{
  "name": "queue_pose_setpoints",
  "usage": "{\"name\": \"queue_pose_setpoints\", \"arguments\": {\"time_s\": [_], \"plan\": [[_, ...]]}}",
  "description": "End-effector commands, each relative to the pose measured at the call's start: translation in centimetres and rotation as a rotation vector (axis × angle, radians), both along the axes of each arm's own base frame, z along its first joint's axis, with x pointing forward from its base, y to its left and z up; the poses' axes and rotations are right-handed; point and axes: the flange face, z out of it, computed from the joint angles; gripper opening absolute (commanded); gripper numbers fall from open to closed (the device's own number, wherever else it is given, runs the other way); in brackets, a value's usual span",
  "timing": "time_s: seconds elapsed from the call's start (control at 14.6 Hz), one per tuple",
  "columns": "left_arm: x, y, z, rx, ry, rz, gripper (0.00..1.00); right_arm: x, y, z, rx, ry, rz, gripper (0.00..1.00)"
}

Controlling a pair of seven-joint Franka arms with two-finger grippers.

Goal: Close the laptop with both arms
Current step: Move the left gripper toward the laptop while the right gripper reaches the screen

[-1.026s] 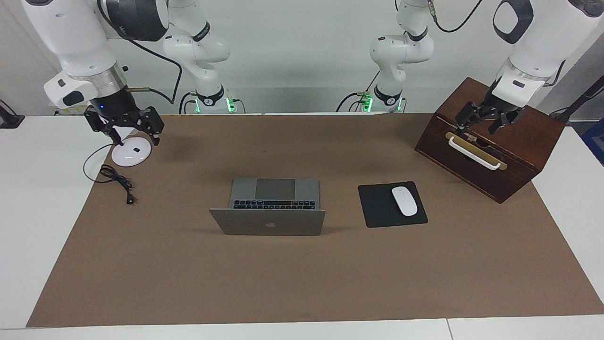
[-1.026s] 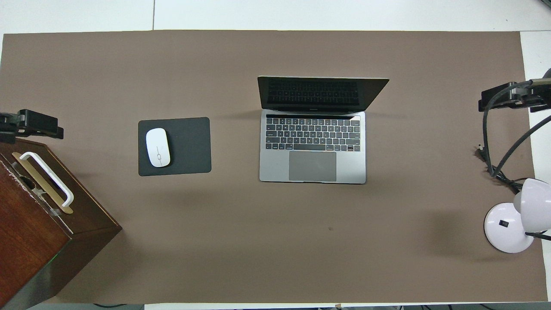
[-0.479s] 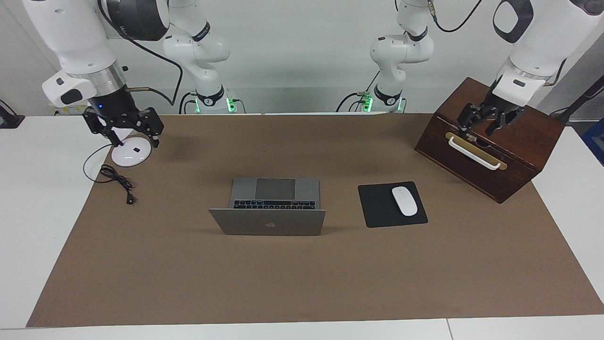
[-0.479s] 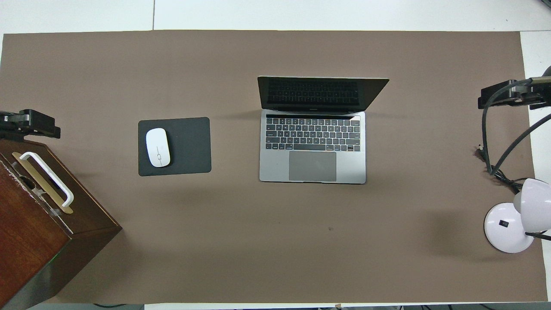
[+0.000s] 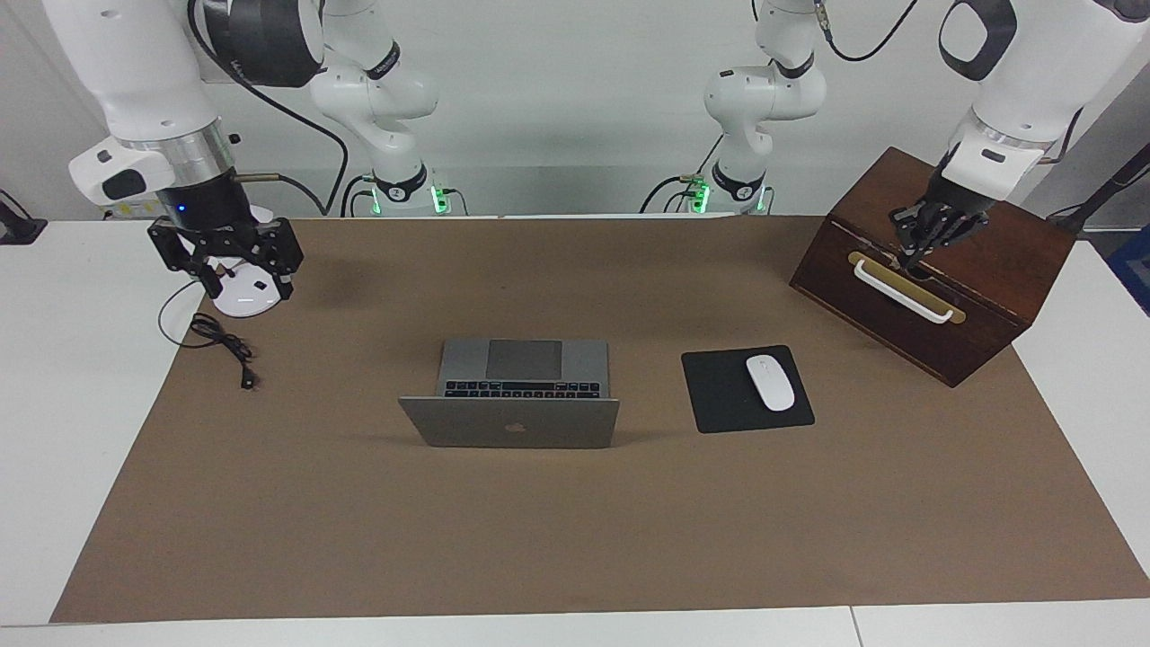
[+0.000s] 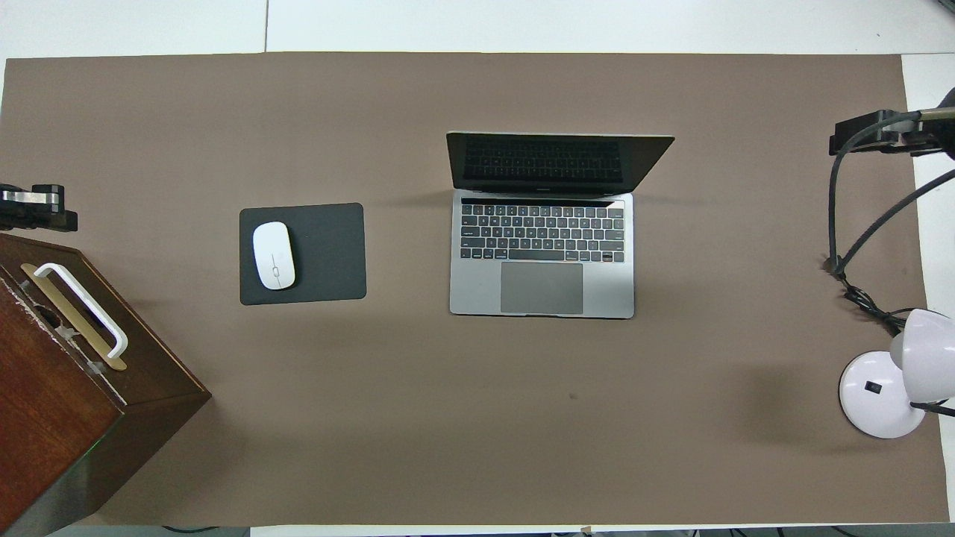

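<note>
Laptop (image 5: 509, 395) mid-worktop, lid up, untouched. Left pincer (image 5: 918, 247) closed, empty, over wooden box (image 5: 979, 270); right pincer (image 5: 241, 270) spread wide, empty, over right worktop edge (both parked apart, prob. pre-approach).

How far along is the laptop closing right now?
Nothing is done yet: the laptop stands open, lid up. The left gripper, shut, hangs over the wooden box; the right gripper, open, is over the right table edge. Reaching the lid and lowering it remain.
</note>
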Motion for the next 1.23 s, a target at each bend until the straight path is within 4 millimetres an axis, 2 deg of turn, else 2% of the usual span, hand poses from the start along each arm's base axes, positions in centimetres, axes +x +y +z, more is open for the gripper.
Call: {"name": "queue_pose_setpoints", "arguments": {"time_s": [0.0, 0.07, 0.14, 0.34, 0.41, 0.48, 0.55, 0.68, 0.75, 0.82, 0.96, 1.16], "plan": [[0.8, 0.3, 0.2, -0.005, -0.036, 0.002, 0.00, 2.2, -0.2, -0.5, -0.003, -0.016, 0.002, 0.83], [0.8, 0.1, 0.1, -0.004, -0.034, -0.004, 0.00, 2.7, -0.2, -0.7, -0.004, -0.016, 0.002, 0.78], [0.8, -0.1, 0.2, -0.001, -0.041, -0.034, 0.00, 3.3, -0.1, -1.8, -0.007, -0.004, 0.005, 0.68], [1.1, -0.4, 0.5, 0.006, -0.076, -0.150, 0.00, 5.2, 0.7, -2.9, -0.007, -0.031, 0.023, 0.24], [1.3, -0.5, 0.4, 0.004, -0.092, -0.151, 0.00, 5.9, 0.9, -3.8, -0.005, -0.021, 0.026, 0.06], [1.5, -0.8, 0.5, -0.002, -0.107, -0.148, 0.00, 6.8, 1.3, -3.8, -0.002, -0.030, 0.031, 0.00], [1.6, -1.2, 0.5, -0.019, -0.118, -0.142, 0.00, 7.6, 2.8, -3.7, -0.002, -0.044, 0.051, 0.00], [1.7, -1.6, 0.6, -0.080, -0.126, -0.129, 0.00, 9.1, 3.3, -4.5, -0.015, -0.052, 0.053, 0.00], [1.6, -2.0, 0.4, -0.084, -0.123, -0.136, 0.00, 9.6, 3.7, -3.8, -0.018, -0.080, 0.057, 0.00], [1.5, -3.0, 0.0, -0.088, -0.121, -0.153, 0.00, 10.3, 4.6, -3.9, -0.026, -0.094, 0.067, 0.00], [1.0, -4.1, -1.1, -0.136, -0.138, -0.152, 0.00, 11.8, 6.2, -5.2, -0.040, -0.112, 0.079, 0.00], [-0.3, -7.1, -3.2, -0.201, -0.170, -0.164, 0.00, 13.4, 10.4, -5.8, -0.050, -0.186, 0.114, 0.00]]}}
